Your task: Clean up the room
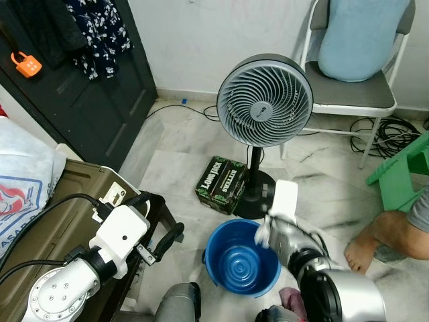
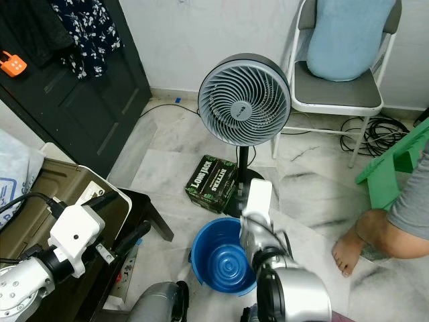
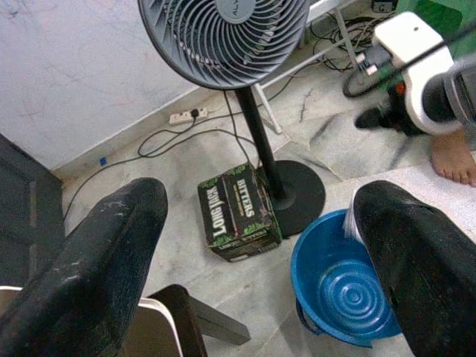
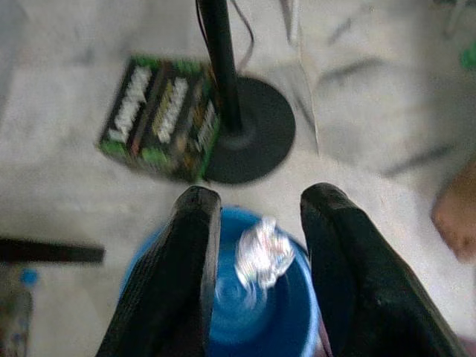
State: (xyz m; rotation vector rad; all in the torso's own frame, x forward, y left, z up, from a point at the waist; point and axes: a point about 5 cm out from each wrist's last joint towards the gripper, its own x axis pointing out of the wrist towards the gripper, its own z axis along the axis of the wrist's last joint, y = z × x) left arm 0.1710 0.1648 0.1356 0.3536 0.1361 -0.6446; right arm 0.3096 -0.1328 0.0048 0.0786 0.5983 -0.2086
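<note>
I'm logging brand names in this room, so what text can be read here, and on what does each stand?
"LONG JACK" and "BITTERS": on the green and black carton lying on the floor beside the fan's base.
Badge at the hub of the fan: too small to read.
Red and blue print on the white bag: cut off, not readable.

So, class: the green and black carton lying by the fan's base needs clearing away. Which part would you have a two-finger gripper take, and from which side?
Grip the carton across its narrow width, fingers on the two long sides, coming from above. It lies flat on the floor, so its broad printed face points up. One end sits close against the fan base, so grip nearer the end away from the fan.
</note>
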